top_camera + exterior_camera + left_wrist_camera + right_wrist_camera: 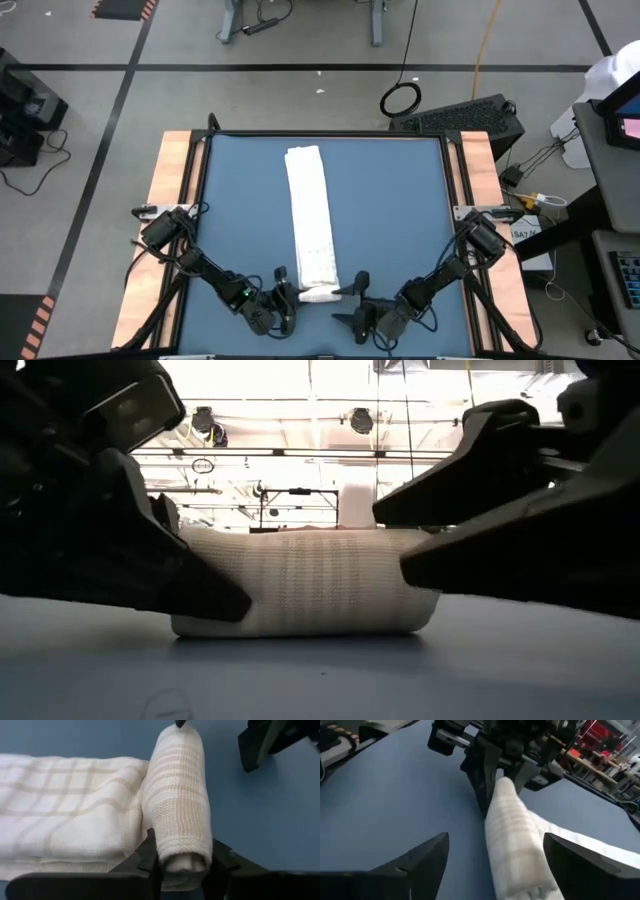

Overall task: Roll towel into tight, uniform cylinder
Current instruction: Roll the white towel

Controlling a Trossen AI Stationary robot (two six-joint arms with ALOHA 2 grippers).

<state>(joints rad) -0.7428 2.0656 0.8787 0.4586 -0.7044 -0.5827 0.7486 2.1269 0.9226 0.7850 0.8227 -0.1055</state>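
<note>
The white towel with faint grid lines (308,210) lies as a long folded strip from the far middle of the blue table (400,220) toward the near edge. Its near end is rolled into a short cylinder (320,293) that rests on the table, as the low view (300,585) shows. My left gripper (182,862) is at the roll's left end, shut on it. My right gripper (495,865) is open at the roll's right end (520,870), with one finger on either side of the roll and a gap only to the near one. My left gripper pinches the roll's left end (182,855) between its two fingers (150,852), one on the side toward the flat strip and one on the near side. The fingers slant down from the table's left and lie along the roll. The roll rests on the table.
The unrolled strip (65,810) stretches away from the roll toward the far edge. Wooden rails (170,200) border the table on the left and right. Blue table surface lies bare on both sides of the strip.
</note>
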